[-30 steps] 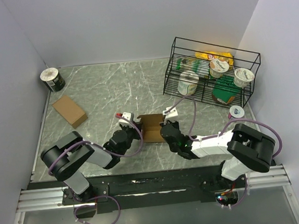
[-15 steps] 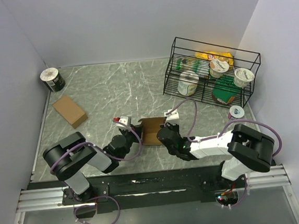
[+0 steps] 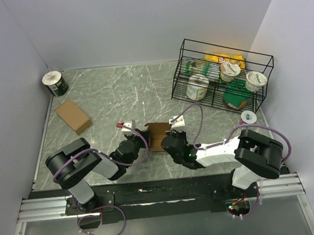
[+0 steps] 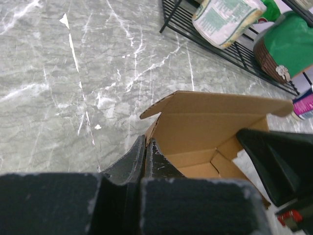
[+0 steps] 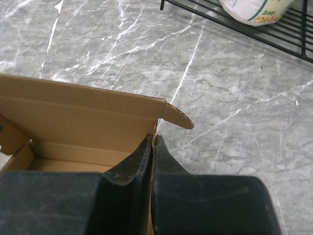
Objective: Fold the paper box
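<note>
The paper box point(image 3: 157, 134) is an open brown cardboard tray with its back flap standing up, between my two arms near the table's front. My left gripper point(image 3: 146, 140) is shut on the box's left side wall; in the left wrist view its tips point(image 4: 145, 143) pinch the wall edge of the box point(image 4: 215, 122). My right gripper point(image 3: 170, 136) is shut on the right side wall. In the right wrist view the right gripper point(image 5: 153, 140) clamps the cardboard just under the rounded corner tab of the box point(image 5: 83, 115).
A second, fully formed brown cardboard box point(image 3: 73, 116) lies at the left. A small tin point(image 3: 54, 83) stands in the back left corner. A black wire rack point(image 3: 178, 69) with yogurt cups and packets stands back right. A small cup point(image 3: 248, 118) sits in front of it.
Both grippers have barely moved, and the box is in nearly the same place. Their hold on the side walls is unchanged.
</note>
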You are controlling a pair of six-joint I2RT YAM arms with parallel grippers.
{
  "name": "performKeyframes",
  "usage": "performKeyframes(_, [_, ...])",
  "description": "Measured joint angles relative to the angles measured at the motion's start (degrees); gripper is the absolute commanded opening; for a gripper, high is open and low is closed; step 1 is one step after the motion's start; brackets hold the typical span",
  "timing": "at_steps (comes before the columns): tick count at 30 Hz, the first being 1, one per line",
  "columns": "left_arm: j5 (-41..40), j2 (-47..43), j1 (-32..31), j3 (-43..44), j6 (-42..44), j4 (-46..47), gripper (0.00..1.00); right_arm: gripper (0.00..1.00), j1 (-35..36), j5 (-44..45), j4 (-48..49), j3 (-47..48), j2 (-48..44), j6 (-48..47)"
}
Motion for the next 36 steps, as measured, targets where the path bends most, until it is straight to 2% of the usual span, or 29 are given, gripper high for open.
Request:
performKeyframes(14, [-1.8,-0.3,0.0,1.7,-1.7,-3.2,0.01,0.0,1.7,3.0,2.0,0.0,1.0,-3.1])
performKeyframes(17, [-2.3,-0.3,0.0,2.0,0.4,-3.3,0.01,0.0,1.7,4.2,7.7,-0.1,1.8,-8.3])
performKeyframes(21, [-3.1,0.2,0.4,4.0,3.7,-4.2,0.01,0.0,1.6,6.0,20.7,-1.4,4.0,-19.5])
performKeyframes(27, [-2.8,2.1,2.2,5.2,5.8,-3.3,0.01,0.0,1.4,6.5,41.2,-2.1,12.3,-35.3])
performKeyframes(31, [-2.3,3.8,2.7,6.2,5.6,-2.3,0.01,0.0,1.4,6.9,46.5,-2.3,14.7,-40.2])
performKeyframes(36, [-1.0,6.8,2.9,6.3,3.9,2.0,0.01,0.0,1.4,7.2,49.3,-3.4,14.7,-41.1])
